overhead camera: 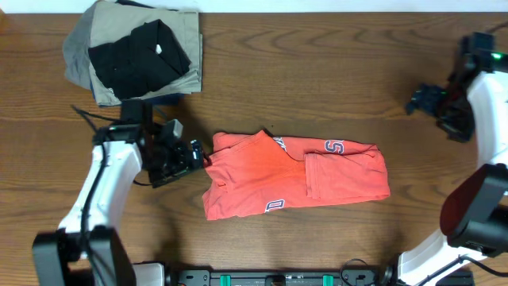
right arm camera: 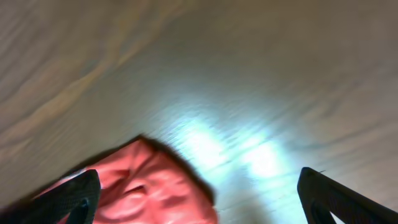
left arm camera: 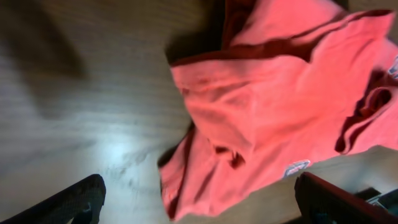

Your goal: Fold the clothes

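Coral-red T-shirt (overhead camera: 294, 175) loosely folded at worktop (overhead camera: 317, 71) centre. Open left end effector (overhead camera: 200, 155) at its 9 o'clock edge; right end effector (overhead camera: 421, 99) open too, far at 2 o'clock. Risk: pinching top layer only, fold undone

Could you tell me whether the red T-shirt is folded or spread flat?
Partly folded: the T-shirt lies as a narrow band, layers overlapping, lettering cut off.

Lettering (overhead camera: 333, 147) on the folded T-shirt (overhead camera: 298, 175) is mostly hidden
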